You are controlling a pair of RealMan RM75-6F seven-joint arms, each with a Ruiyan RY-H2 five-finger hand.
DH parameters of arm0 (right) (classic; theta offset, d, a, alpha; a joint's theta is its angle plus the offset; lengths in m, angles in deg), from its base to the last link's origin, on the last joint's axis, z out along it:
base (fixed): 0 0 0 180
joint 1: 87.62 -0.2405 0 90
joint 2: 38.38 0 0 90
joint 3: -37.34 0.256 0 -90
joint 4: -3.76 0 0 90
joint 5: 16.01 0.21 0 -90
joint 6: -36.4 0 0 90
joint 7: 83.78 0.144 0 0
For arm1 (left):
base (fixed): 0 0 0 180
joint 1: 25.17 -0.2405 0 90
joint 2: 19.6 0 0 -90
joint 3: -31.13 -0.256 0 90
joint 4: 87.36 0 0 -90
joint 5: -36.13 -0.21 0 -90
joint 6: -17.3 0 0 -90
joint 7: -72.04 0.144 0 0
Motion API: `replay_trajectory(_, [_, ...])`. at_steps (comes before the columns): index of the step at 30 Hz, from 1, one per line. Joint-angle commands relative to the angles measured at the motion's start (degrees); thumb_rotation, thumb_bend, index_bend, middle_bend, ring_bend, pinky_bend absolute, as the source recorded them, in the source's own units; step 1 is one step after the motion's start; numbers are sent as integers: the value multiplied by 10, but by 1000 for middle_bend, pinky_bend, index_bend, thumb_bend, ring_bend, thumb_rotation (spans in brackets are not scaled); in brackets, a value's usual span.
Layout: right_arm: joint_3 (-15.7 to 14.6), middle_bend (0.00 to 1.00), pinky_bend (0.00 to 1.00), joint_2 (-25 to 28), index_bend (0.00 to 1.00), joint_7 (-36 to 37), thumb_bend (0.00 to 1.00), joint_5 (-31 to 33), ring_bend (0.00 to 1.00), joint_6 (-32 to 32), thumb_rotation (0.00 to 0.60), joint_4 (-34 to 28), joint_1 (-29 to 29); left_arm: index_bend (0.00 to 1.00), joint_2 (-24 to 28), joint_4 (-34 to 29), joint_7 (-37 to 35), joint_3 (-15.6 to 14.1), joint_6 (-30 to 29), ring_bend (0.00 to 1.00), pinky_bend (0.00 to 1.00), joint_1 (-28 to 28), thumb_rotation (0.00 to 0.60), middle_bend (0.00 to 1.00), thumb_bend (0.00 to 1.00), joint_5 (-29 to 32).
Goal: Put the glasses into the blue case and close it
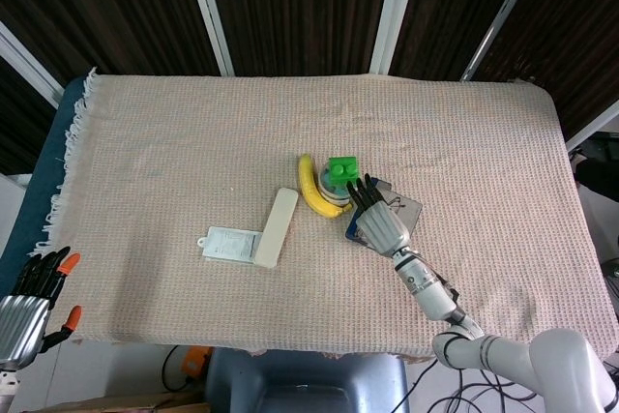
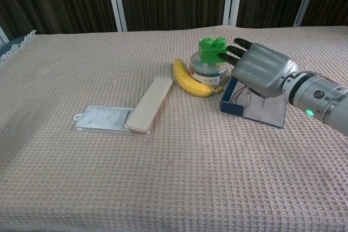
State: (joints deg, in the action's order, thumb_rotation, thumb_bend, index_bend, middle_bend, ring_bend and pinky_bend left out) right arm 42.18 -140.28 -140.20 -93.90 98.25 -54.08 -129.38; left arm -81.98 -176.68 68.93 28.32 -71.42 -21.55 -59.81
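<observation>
Right hand (image 2: 260,73), fingers spread, hovers over the open blue case (image 2: 254,105) at centre right; glasses (image 2: 243,95) seem pinched beneath. Best to lower gently, lenses flat, before shutting.

Right hand holds wire-rimmed glasses (image 2: 240,97) over open blue case.
</observation>
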Motion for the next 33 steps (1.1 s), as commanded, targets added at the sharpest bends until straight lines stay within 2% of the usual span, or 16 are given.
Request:
replay_trajectory(1, [5, 142, 0, -7, 725, 2, 553, 5, 0, -1, 600, 6, 0, 0, 0, 0, 1, 0, 0, 0, 21, 0, 600, 0, 408, 0])
replay_trajectory(11, [23, 142, 0, -33, 596, -17, 533, 24, 0, 3, 600, 22, 0, 0, 1, 0, -2, 1, 0, 0, 21, 0, 600, 0, 409, 3])
replay_trajectory(14, [27, 141, 0, -39, 572, -19, 486, 25, 0, 8, 600, 28, -1, 0, 1, 1, -3, 0, -1, 0, 21, 0, 600, 0, 410, 1])
replay_trajectory(18, [29, 141, 0, -46, 540, -14, 358, 21, 0, 16, 600, 35, -1, 0, 1, 1, -3, 0, -4, 0, 20, -1, 600, 0, 410, 0])
replay_trajectory(22, [27, 142, 0, -49, 530, 2, 327, 10, 0, 28, 600, 37, 1, 0, 2, 2, -5, 0, -5, 0, 21, -2, 600, 0, 409, 0])
replay_trajectory(28, [19, 141, 0, -31, 523, 31, 327, -11, 0, 54, 600, 20, 13, 0, 1, 2, -5, 0, -7, 0, 20, -3, 600, 0, 410, -1])
replay_trajectory(33, [2, 141, 0, 10, 510, 66, 327, -32, 0, 87, 600, -13, 41, 0, 2, 2, -7, -1, -11, 0, 20, -4, 600, 0, 409, -2])
